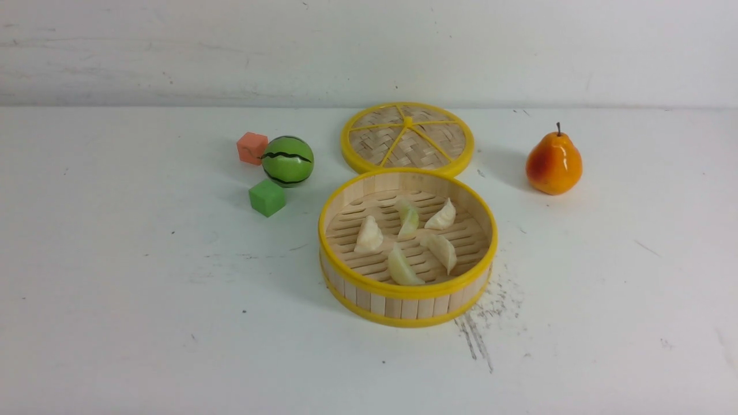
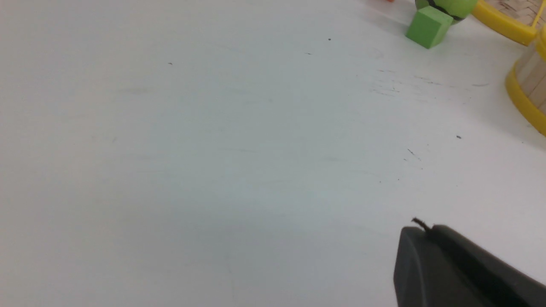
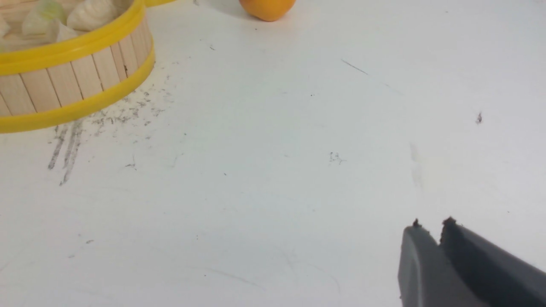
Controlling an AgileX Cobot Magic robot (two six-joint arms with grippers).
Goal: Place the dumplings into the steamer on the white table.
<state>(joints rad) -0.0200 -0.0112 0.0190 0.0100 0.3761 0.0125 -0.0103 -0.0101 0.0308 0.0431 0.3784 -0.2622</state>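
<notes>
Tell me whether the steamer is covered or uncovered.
Uncovered: the steamer is open-topped, five dumplings visible inside, the lid flat on the table behind it.

It looked like a robot test bench in a lab rather than a kitchen: a scuffed, scratched large white tabletop [image 1: 115, 323] against a bare white wall [image 1: 173, 46], set with plastic toy food and small foam cubes, one green [image 1: 267, 197], one orange [image 1: 252, 147].

Bright, even light falls on the scuffed white tabletop [image 1: 115, 323]; shadows are soft and faint. A glare spot shines on the glossy orange-yellow pear [image 1: 553, 163]. The wrist views' dark gripper tips are slightly blurred.
</notes>
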